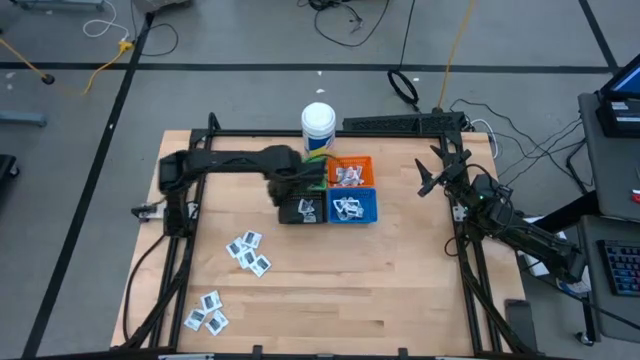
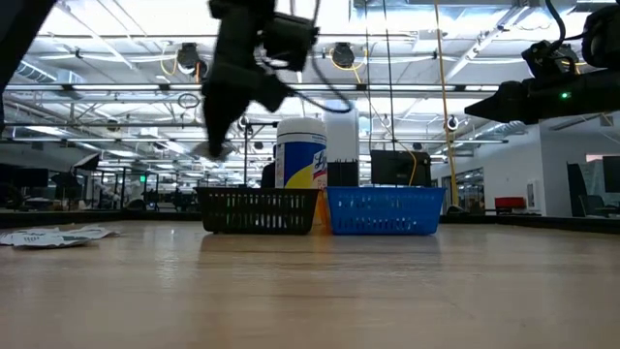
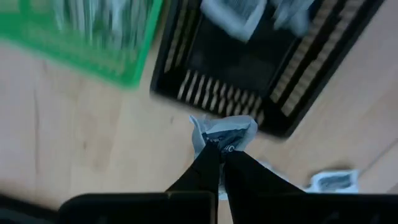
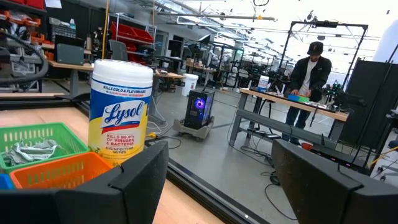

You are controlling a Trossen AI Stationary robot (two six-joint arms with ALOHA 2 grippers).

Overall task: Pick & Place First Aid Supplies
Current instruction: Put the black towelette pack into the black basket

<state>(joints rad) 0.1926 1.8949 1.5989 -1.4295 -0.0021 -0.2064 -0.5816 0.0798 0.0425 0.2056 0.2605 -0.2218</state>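
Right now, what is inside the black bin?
The black bin holds a few white packets, visible from above at its right side. The left arm and its fingers, shut on a packet, cover the rest, so more may lie unseen.

You had a table (image 1: 400,290) of pale wood planks, smooth with a soft sheen. On it, the black bin (image 3: 261,68) and the green bin (image 3: 93,37) beside it looked like slotted plastic, as did the orange bin (image 4: 62,171) and the blue bin (image 2: 385,211). Just behind the bins, the tub (image 4: 121,112) was glossy white plastic with a shiny printed label. The packet (image 3: 224,134) pinched in the matt black fingers (image 3: 208,168) looked like crinkled paper or foil.
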